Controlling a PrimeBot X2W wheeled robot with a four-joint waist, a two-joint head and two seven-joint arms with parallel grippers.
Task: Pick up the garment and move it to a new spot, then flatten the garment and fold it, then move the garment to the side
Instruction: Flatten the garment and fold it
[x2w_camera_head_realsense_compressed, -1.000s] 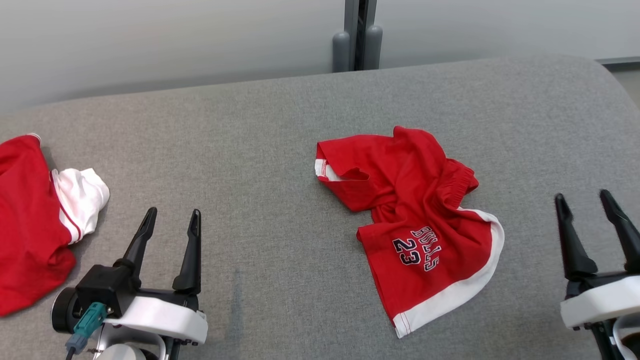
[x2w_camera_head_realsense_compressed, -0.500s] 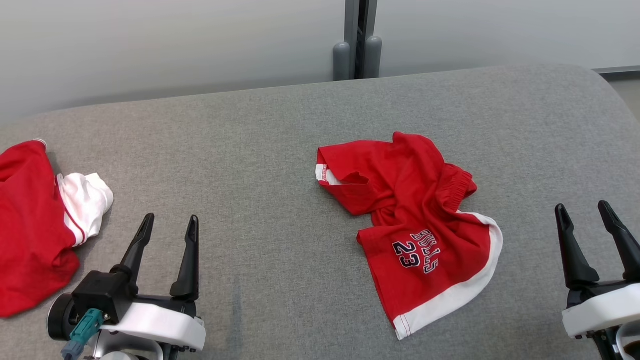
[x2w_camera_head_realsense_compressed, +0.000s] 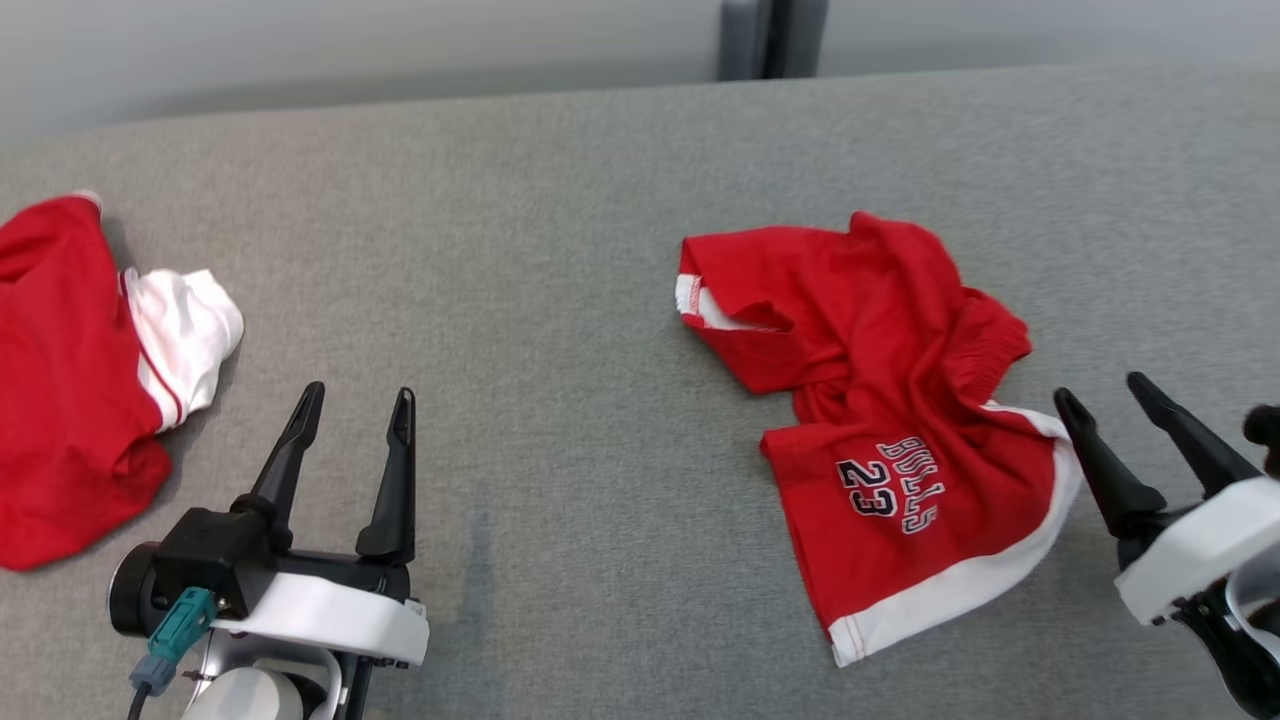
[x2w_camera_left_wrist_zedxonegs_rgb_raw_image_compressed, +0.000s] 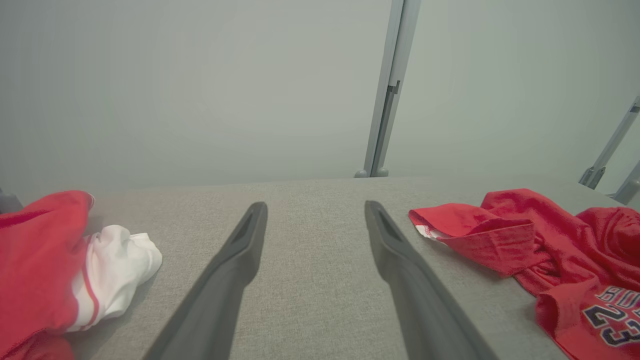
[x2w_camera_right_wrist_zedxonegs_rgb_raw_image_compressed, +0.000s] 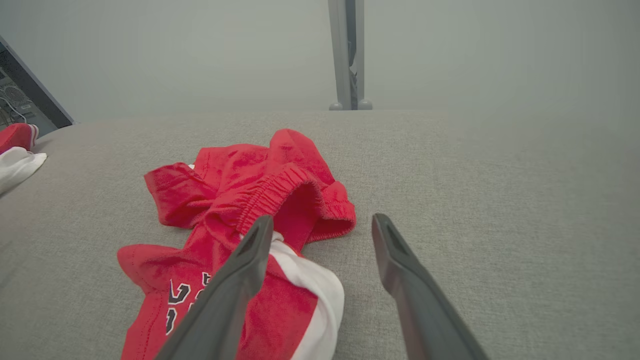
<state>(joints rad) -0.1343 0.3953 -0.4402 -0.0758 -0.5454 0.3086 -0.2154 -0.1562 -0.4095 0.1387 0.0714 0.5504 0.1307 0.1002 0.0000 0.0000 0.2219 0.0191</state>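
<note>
At lower left of the head view your left jaws stand wide open and empty over bare counter (x2w_camera_head_realsense_compressed: 560, 420); at lower right your right jaws, equally wide and empty, point at the white hem of the shorts (x2w_camera_head_realsense_compressed: 880, 400), crumpled right of centre. Expect them light and limp, quick to bunch; I'd pinch the elastic waistband (x2w_camera_right_wrist_zedxonegs_rgb_raw_image_compressed: 275, 192), likely the firmest edge. Another red garment (x2w_camera_head_realsense_compressed: 60, 400) lies far left.

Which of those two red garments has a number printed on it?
The red shorts near the right gripper, marked 23; the red-and-white garment far left shows no print.
</note>
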